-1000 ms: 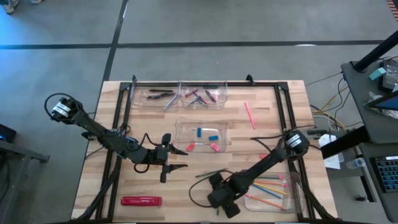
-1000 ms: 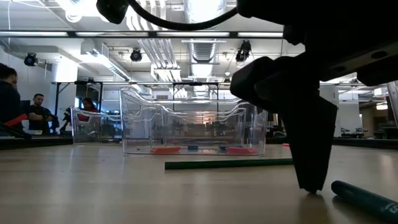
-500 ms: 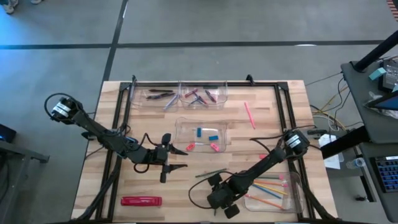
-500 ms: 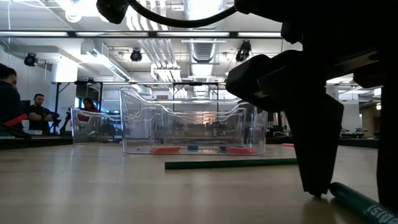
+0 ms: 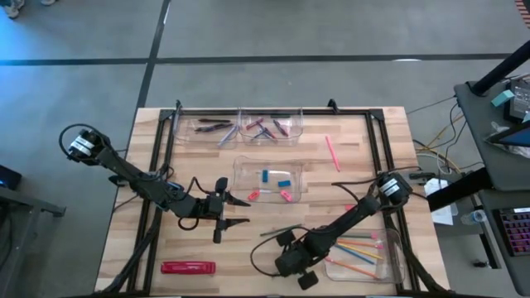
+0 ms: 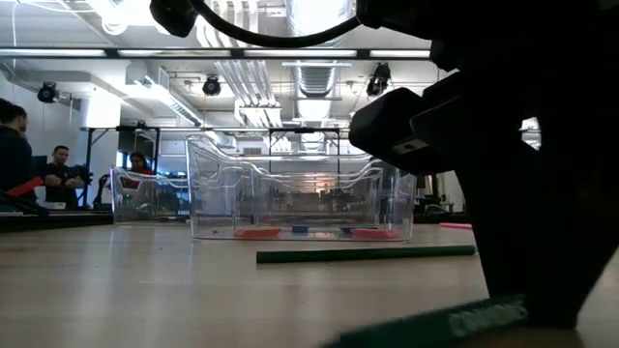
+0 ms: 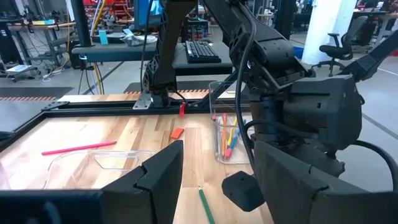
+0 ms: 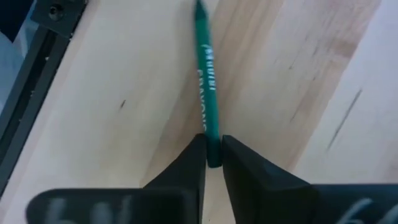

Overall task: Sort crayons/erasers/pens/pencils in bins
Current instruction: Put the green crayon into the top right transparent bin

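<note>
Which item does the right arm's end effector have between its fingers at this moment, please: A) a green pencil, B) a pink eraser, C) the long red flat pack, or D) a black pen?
A: the right wrist view shows the right end effector with its fingers closed on one end of a green pencil lying along the wooden table.

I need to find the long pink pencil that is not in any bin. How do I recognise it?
Start at the wooden table and find the middle clear bin, the one holding erasers. Toward the right arm's side of it, the pink pencil lies alone on bare wood. Unlike the pencils in the bins, it sits outside every bin.
</note>
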